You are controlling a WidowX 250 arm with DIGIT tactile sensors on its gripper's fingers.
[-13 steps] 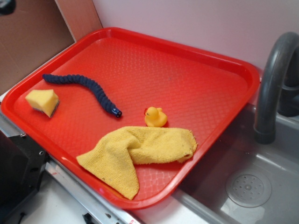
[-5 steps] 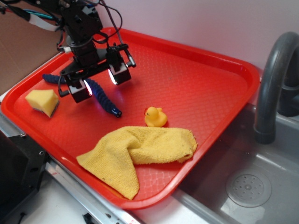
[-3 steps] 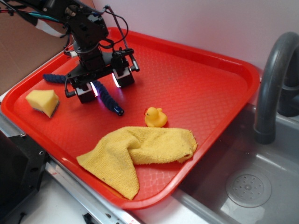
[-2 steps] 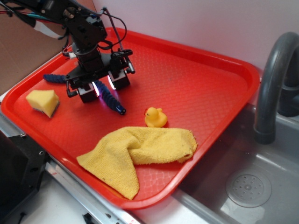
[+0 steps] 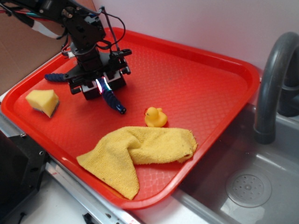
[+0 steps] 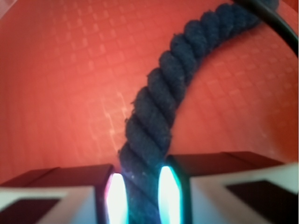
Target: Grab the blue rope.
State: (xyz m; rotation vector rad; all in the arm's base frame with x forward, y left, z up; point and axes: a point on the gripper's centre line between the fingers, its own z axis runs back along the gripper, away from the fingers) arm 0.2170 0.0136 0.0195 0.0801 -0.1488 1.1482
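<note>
The blue rope [image 5: 113, 103], dark navy and braided, lies wavy on the left part of the red tray [image 5: 187, 79]; its shiny dark tip points toward the duck and its other end [image 5: 55, 77] sticks out left of the arm. My gripper [image 5: 102, 88] is low on the tray over the rope's middle. In the wrist view the rope [image 6: 159, 102] runs between the two lit pads [image 6: 116, 193], which press on both of its sides. The gripper [image 6: 138, 191] is shut on the rope, which still rests on the tray [image 6: 60, 70].
A yellow sponge [image 5: 42, 101] lies left of the gripper. A yellow rubber duck [image 5: 155, 117] sits right of the rope's tip, with a crumpled yellow cloth [image 5: 140, 149] in front. A grey faucet [image 5: 273, 79] and sink [image 5: 247, 186] are at the right.
The arm came in over the rope, dropped down around its middle and the open jaws closed onto it. The rope's tip end has shifted slightly.
</note>
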